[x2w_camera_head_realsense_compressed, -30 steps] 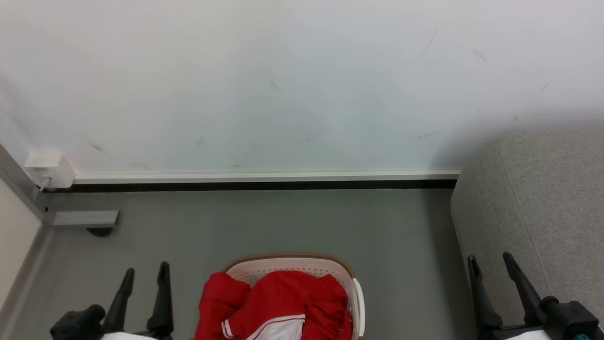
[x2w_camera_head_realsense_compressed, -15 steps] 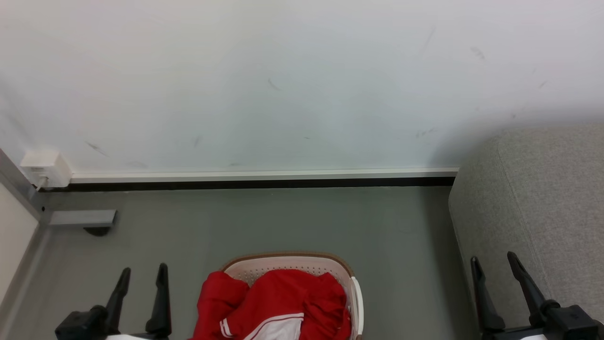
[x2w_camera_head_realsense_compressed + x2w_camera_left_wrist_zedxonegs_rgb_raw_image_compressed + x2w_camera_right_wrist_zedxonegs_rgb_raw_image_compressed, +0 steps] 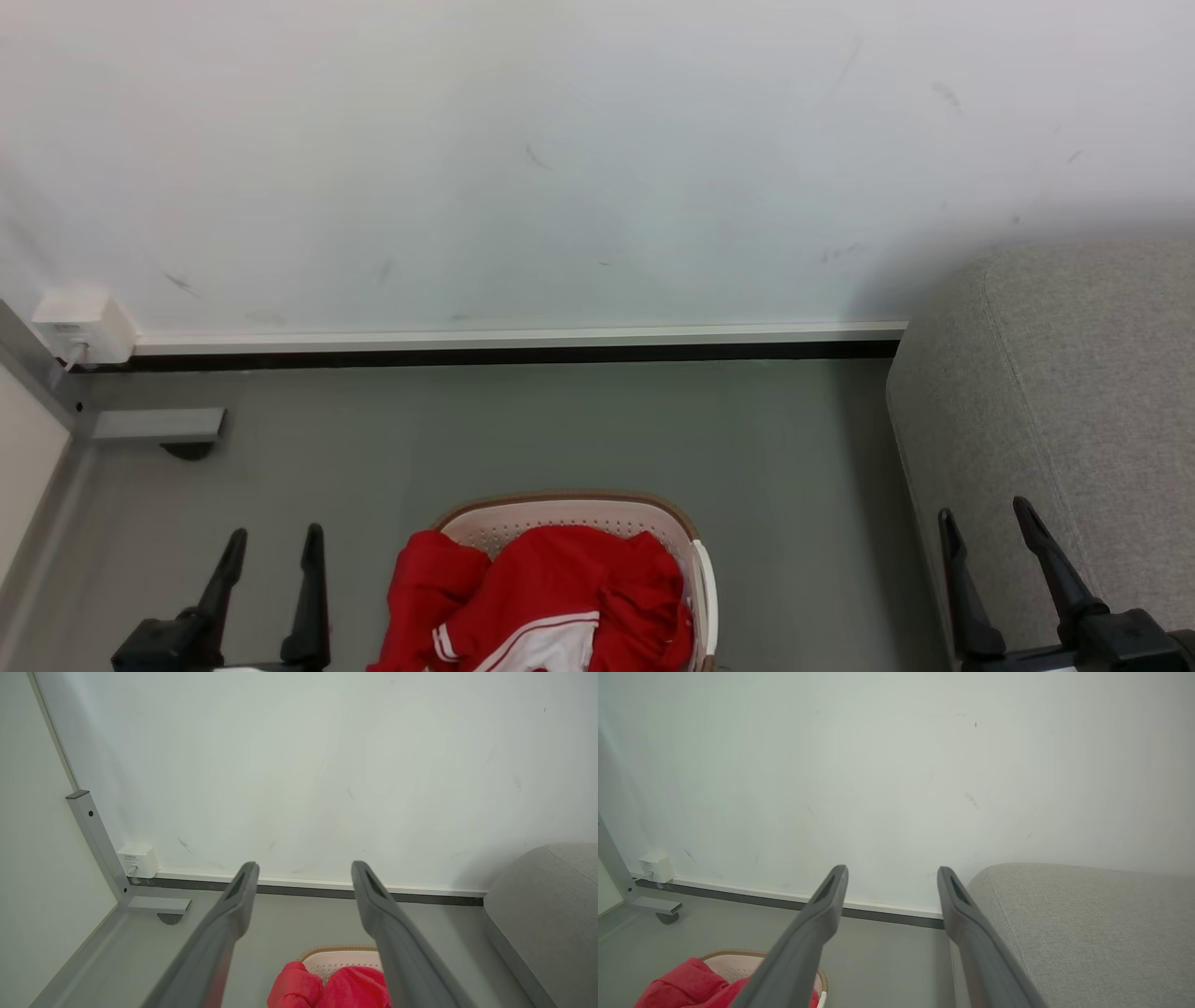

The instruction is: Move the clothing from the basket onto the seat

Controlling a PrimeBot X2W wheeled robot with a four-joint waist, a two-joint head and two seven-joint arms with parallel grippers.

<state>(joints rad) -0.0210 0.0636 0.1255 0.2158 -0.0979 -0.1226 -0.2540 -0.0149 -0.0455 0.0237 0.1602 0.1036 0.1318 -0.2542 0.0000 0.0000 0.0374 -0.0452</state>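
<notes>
The red clothing (image 3: 551, 597) with white panels lies heaped in the cream basket (image 3: 579, 511) at the bottom middle of the head view, one fold spilling over the basket's left rim. The grey seat (image 3: 1074, 401) rises at the right. My left gripper (image 3: 273, 537) stands open left of the basket, apart from it. Over the seat's near edge my right gripper (image 3: 985, 515) is open too. In the left wrist view the clothing (image 3: 327, 989) and basket (image 3: 341, 956) lie below my open left gripper (image 3: 303, 868). The right wrist view has the clothing (image 3: 691, 984), the seat (image 3: 1087, 924) and my open right gripper (image 3: 892, 871).
A white wall (image 3: 560, 168) with a baseboard closes the far side. A white box (image 3: 79, 329) sits on the wall at the left, beside a grey metal frame foot (image 3: 159, 425). Grey floor (image 3: 607, 429) lies between basket, wall and seat.
The whole head view has shifted slightly, so the camera moved. Both grippers show a little lower in the picture and stay open. The clothing lies as before.
</notes>
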